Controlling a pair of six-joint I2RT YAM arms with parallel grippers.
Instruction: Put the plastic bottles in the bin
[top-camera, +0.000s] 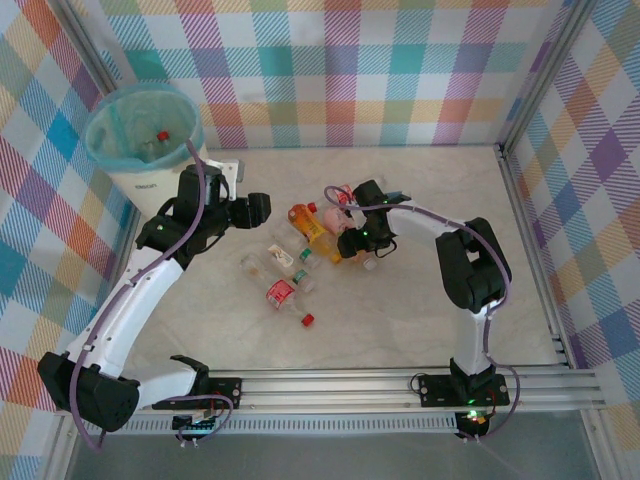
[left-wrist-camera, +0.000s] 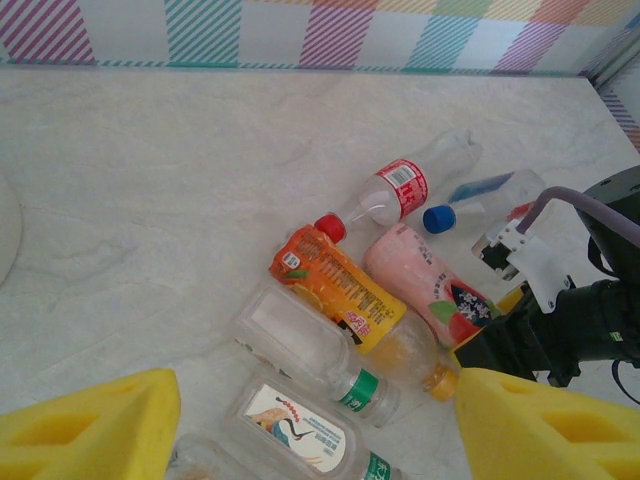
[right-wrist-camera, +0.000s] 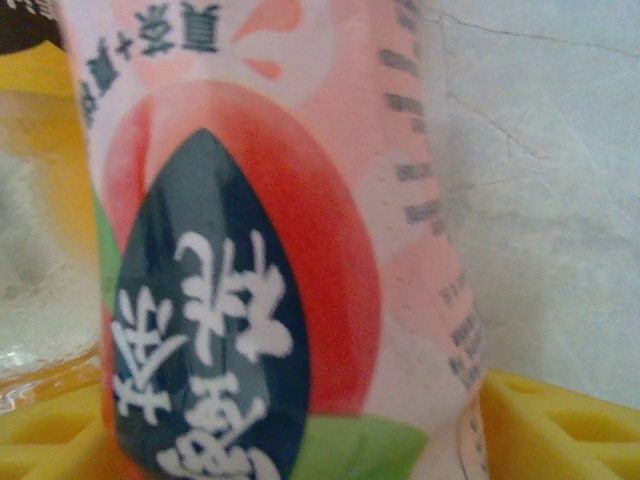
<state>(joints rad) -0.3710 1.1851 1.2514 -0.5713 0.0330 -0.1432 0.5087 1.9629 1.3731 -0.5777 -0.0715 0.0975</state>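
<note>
Several plastic bottles lie in a cluster mid-table: an orange bottle (top-camera: 315, 230) (left-wrist-camera: 340, 290), a pink bottle (left-wrist-camera: 425, 280) (right-wrist-camera: 280, 250), clear green-banded ones (left-wrist-camera: 315, 350) and a red-labelled one (left-wrist-camera: 400, 190). My right gripper (top-camera: 354, 234) (right-wrist-camera: 300, 440) is low on the pink bottle, whose label sits between the yellow pads (right-wrist-camera: 560, 430). My left gripper (top-camera: 257, 208) (left-wrist-camera: 315, 430) hovers open over the clear bottles with nothing between its fingers (left-wrist-camera: 90, 430). The bin (top-camera: 150, 175), cream with a teal liner, stands at the back left with a red-capped bottle (top-camera: 160, 138) inside.
More bottles lie nearer the front, one with a red label (top-camera: 282, 292) and a red cap (top-camera: 307, 320). A blue-capped bottle (left-wrist-camera: 480, 200) lies behind the pink one. Checked walls close in the table on three sides.
</note>
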